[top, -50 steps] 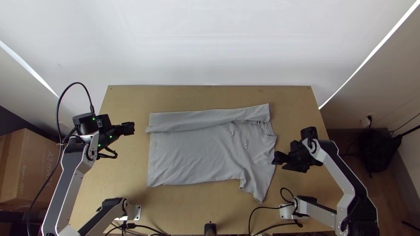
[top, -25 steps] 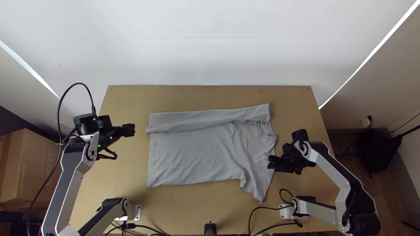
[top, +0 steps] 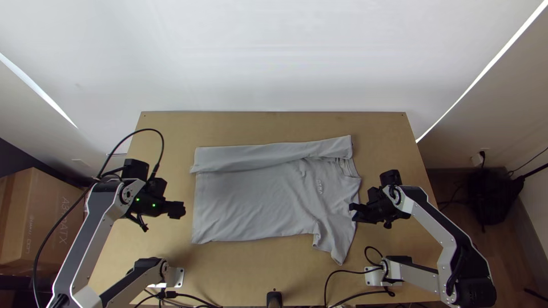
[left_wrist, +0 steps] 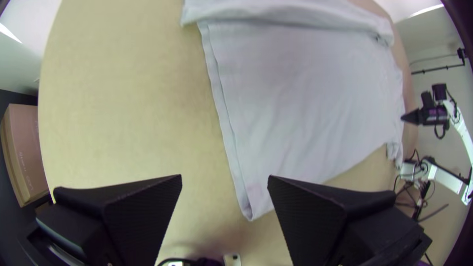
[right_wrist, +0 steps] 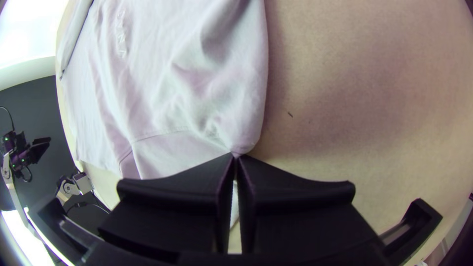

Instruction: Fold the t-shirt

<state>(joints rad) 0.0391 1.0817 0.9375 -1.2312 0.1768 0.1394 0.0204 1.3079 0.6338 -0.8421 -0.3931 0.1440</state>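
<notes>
The grey t-shirt lies spread on the table, collar to the right, its far side folded over in a long strip. My left gripper stands left of the shirt's hem. In the left wrist view my left gripper is open, with the hem's near corner between and beyond its fingers. At the shirt's right edge, near the shoulder above the near sleeve, is my right gripper. In the right wrist view my right gripper is shut on a pinch of the t-shirt.
The wooden table shows bare wood around the shirt. Black cables run along its near edge by the arm bases. A cardboard box stands off the table at the left, and a dark bag lies beyond the right side.
My left gripper has moved toward the table's near edge and slightly right. The right gripper has moved left onto the shirt's edge and closed on it.
</notes>
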